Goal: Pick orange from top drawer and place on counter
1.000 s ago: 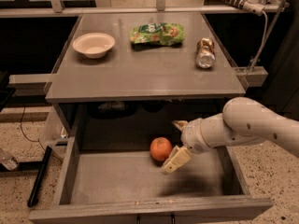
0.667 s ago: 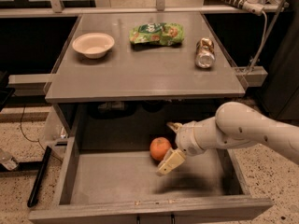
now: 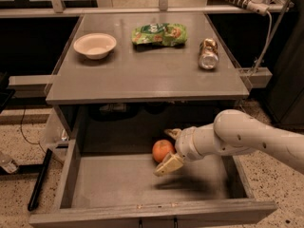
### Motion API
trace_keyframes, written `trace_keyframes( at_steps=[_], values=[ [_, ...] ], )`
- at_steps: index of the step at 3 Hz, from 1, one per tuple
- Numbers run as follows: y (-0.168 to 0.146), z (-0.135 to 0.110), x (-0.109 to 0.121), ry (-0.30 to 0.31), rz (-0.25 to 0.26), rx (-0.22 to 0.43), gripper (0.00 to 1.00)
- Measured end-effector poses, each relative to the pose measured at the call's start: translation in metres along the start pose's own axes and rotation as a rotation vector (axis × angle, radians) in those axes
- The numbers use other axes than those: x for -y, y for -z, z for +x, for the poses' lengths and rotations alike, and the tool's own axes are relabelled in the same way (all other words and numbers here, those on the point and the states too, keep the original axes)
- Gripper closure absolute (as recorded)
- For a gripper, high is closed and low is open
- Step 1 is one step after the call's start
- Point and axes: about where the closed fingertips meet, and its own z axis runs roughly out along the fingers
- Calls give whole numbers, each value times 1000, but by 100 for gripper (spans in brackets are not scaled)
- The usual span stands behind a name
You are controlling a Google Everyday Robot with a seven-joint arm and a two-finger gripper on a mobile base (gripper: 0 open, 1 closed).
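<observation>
Counter (image 3: pixel 142 82) with bowl (image 3: pixel 95 45), bag (image 3: pixel 159 34), can (image 3: pixel 208 54); claw (image 3: pixel 164 152) below

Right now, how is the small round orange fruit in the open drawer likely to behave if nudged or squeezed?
Round on the flat bottom of the wide grey top drawer, the small round orange fruit would probably roll if nudged. Its skin looks smooth, so it may slip between the jaws of the gripper, open either side of it.

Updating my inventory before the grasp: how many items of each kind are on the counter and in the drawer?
Bowls: 1, white bowl on counter
Bags: 1, green snack bag
Cans: 1, can on its side
Fruit: 1, orange in top drawer, gripper straddling it
Total: 4
</observation>
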Motion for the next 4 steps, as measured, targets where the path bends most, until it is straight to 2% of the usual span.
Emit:
trace_keyframes(
  at_steps=[3,4],
  values=[
    [0,0,0,0,0,0,87],
    [2,1,-4,-13,-17,-4,100]
  ],
)
